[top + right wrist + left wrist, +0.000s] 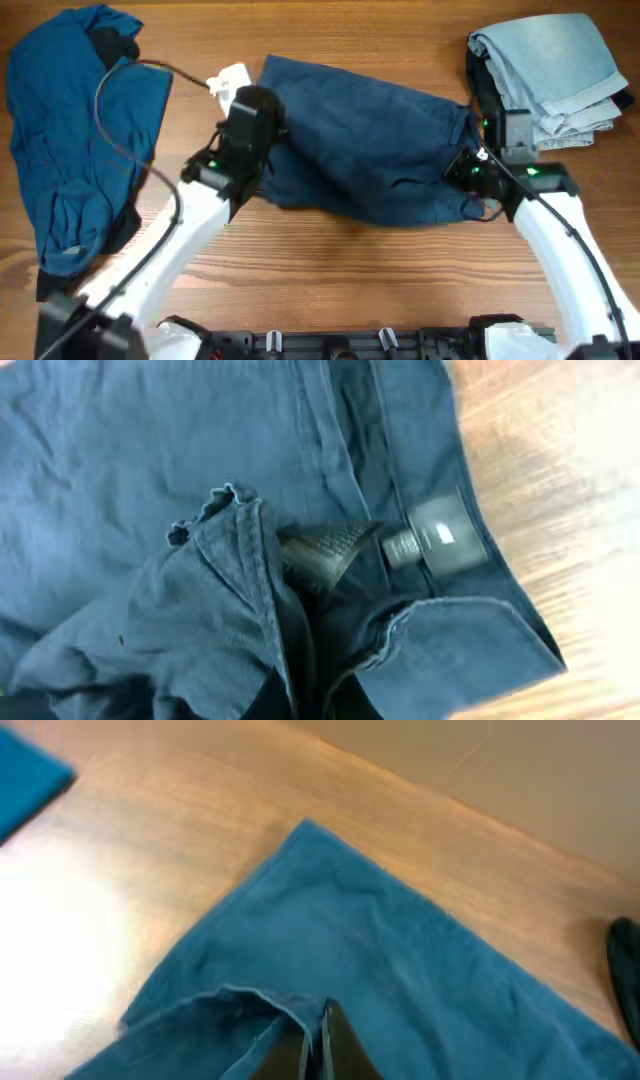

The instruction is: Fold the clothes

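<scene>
The dark navy denim garment (370, 140) lies spread between both grippers. The left gripper (318, 1042) pinches its hem, and the right gripper (300, 698) clamps bunched cloth near the waistband. The fold seems barely begun. Next, both should lift evenly and carry the held edge across.

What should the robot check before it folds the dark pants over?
1. Left tool pinches the pants edge: ok.
2. Right tool pinches the pants too: ok.
3. Pants lie smooth: not ok, bunched by the right tool.
4. Shirt apart from pants: ok.
5. Jeans apart from pants: cannot tell, the arm hides the gap.
</scene>
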`<state>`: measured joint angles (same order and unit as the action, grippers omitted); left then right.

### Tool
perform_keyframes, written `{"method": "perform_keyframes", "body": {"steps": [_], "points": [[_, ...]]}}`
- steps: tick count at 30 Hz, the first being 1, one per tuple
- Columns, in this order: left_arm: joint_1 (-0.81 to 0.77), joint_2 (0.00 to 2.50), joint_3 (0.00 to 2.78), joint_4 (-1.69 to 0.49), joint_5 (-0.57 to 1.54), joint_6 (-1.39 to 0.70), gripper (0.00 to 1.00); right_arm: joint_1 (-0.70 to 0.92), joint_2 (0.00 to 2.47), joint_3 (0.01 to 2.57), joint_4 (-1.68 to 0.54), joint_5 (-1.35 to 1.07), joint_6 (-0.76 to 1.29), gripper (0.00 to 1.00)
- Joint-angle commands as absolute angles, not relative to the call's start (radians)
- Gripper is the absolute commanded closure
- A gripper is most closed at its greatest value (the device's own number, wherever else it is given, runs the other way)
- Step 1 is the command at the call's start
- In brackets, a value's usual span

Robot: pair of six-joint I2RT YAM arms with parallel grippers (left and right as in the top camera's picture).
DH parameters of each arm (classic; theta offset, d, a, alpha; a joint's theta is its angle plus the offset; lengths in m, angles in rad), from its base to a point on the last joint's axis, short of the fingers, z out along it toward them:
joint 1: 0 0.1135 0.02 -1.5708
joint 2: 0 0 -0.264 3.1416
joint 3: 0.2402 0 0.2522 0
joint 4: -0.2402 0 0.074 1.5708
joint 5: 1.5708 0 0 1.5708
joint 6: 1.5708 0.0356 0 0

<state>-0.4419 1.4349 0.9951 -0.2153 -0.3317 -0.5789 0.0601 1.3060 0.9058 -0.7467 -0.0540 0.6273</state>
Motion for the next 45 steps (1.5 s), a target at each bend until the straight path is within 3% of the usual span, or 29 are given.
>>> {"method": "perform_keyframes", "body": {"steps": [1, 8, 22, 24, 25, 26, 27, 30, 35, 38, 41, 45], "points": [[-0.382, 1.5, 1.003, -0.059, -0.368, -0.501, 0.96, 0.047, 1.328, 0.916, -0.664, 0.024, 0.628, 0.96], [-0.329, 1.548, 1.003, 0.228, -0.368, -0.448, 0.96, -0.035, 1.338, 0.916, -0.478, 0.09, 0.624, 0.95], [-0.329, 1.815, 1.003, 0.418, -0.353, -0.448, 0.96, -0.035, 1.644, 0.916, -0.057, 0.118, 0.602, 0.96], [-0.329, 1.858, 1.003, 0.463, -0.353, -0.449, 0.89, -0.035, 1.705, 0.916, -0.001, 0.118, 0.602, 0.96], [-0.329, 1.88, 1.003, 0.488, -0.353, -0.448, 0.62, -0.035, 1.736, 0.916, 0.019, 0.145, 0.606, 0.86], [-0.329, 1.89, 1.003, 0.502, -0.353, -0.448, 0.18, -0.035, 1.747, 0.916, 0.029, 0.167, 0.606, 0.35], [-0.329, 1.892, 1.003, 0.501, -0.352, -0.436, 0.0, -0.035, 1.75, 0.916, 0.033, 0.17, 0.6, 0.01], [-0.329, 1.881, 1.012, 0.484, -0.313, -0.344, 0.0, -0.035, 1.707, 0.918, 0.022, 0.109, 0.522, 0.0], [-0.33, 1.762, 1.072, 0.25, -0.091, -0.343, 0.0, -0.034, 1.471, 0.927, -0.089, -0.098, 0.442, 0.0], [-0.331, 1.756, 1.072, 0.134, 0.042, -0.332, 0.0, -0.029, 1.443, 0.927, -0.16, -0.229, 0.382, 0.0], [-0.352, 1.757, 1.072, 0.024, 0.044, -0.252, 0.01, 0.004, 1.493, 0.927, -0.227, -0.271, 0.309, 0.03], [-0.364, 1.808, 1.072, 0.011, 0.041, -0.177, 0.2, 0.043, 1.518, 0.927, -0.25, -0.295, 0.292, 0.07]]}}
